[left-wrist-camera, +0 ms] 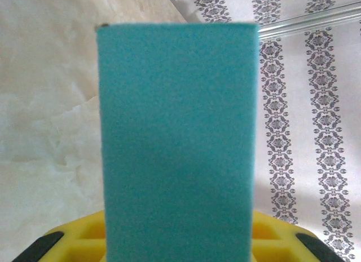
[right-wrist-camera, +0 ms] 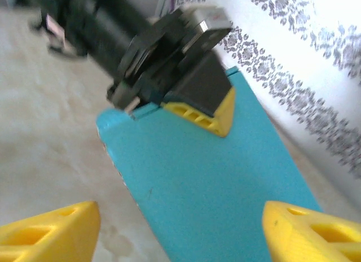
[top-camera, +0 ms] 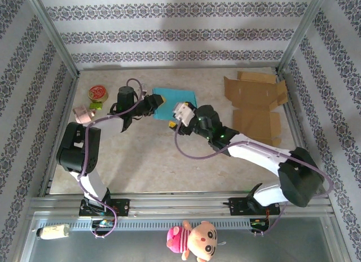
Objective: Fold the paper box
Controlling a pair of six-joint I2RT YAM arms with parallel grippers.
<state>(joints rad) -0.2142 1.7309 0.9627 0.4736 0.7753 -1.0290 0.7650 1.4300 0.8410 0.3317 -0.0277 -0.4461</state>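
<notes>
Left pincer (top-camera: 152,104): clamped on one end of the teal paper box (top-camera: 179,97). The panel stands straight out past my yellow fingers (left-wrist-camera: 79,239). Box is over the middle of the counter (top-camera: 141,155), toward the back wall.

Right pincer (right-wrist-camera: 180,217): spread wide, one finger on either side of the box's other end, gripping nothing.

Flat brown cardboard (top-camera: 256,104) lies well apart, back right.

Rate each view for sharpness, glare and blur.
Top external: sharp and evenly lit, with only soft shadows. Left wrist: the teal paper box sits too close to the lens and looks soft and grainy. Right wrist: motion-blurred, with the left gripper smeared and the wall at upper right blown out.
</notes>
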